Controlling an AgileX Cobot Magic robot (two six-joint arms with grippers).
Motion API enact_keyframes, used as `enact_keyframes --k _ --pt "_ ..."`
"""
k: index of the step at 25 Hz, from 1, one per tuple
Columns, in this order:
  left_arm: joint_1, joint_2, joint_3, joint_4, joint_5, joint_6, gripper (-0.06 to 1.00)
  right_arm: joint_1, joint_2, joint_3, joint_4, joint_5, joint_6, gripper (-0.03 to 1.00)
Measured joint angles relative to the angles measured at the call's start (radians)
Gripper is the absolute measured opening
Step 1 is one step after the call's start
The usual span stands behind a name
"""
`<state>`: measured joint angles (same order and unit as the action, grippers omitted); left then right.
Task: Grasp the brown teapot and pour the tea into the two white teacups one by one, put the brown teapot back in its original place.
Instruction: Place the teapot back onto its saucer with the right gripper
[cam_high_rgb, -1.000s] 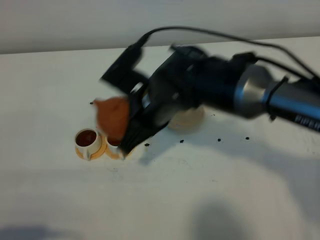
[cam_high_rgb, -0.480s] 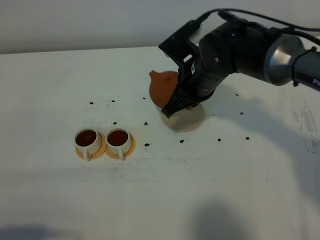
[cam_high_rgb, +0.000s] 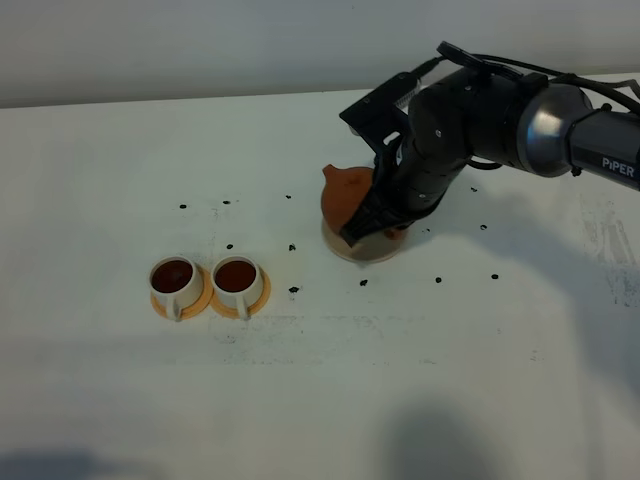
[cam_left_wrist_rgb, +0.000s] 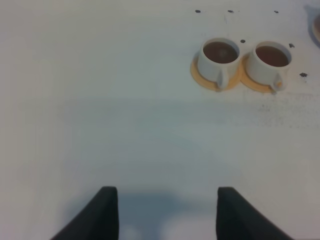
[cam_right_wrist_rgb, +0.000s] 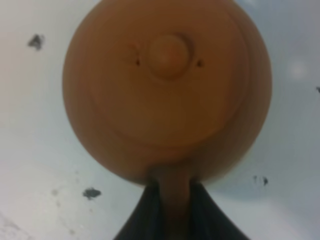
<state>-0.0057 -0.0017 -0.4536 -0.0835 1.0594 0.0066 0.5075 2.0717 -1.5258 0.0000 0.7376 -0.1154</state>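
Teapot (cam_high_rgb: 345, 195) in brown clay sits over the beige coaster (cam_high_rgb: 352, 249), right gripper (cam_high_rgb: 372, 215) clamped on its handle; both white teacups (cam_high_rgb: 205, 279) look full, so this is the put-back step; next comes settling it flat and releasing; spout points left, lid up; left gripper (cam_left_wrist_rgb: 162, 212) idles open.
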Motion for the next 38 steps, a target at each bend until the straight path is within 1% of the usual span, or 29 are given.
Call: enact_keyframes --k 10,16,20,30,33,35,38 --pt "0.0 0.0 0.0 0.0 0.0 -0.001 0.44 -0.013 0.0 0.026 0.03 -0.038 0.0 0.11" --pt "0.0 0.0 0.0 0.0 0.0 -0.001 0.44 -0.015 0.005 0.028 0.041 -0.039 0.001 0.11" --pt "0.0 0.0 0.0 0.0 0.0 -0.001 0.44 -0.015 0.026 0.028 0.067 -0.038 0.002 0.11" --pt "0.0 0.0 0.0 0.0 0.0 -0.001 0.44 -0.017 0.03 0.028 0.075 -0.036 0.002 0.11" --pt "0.0 0.0 0.0 0.0 0.0 -0.001 0.44 -0.017 0.03 0.028 0.077 -0.032 0.002 0.15" --pt "0.0 0.0 0.0 0.0 0.0 -0.001 0.44 -0.017 0.029 0.028 0.079 -0.031 0.002 0.23" --pt "0.0 0.0 0.0 0.0 0.0 0.0 0.44 -0.017 0.025 0.028 0.082 -0.029 0.002 0.38"
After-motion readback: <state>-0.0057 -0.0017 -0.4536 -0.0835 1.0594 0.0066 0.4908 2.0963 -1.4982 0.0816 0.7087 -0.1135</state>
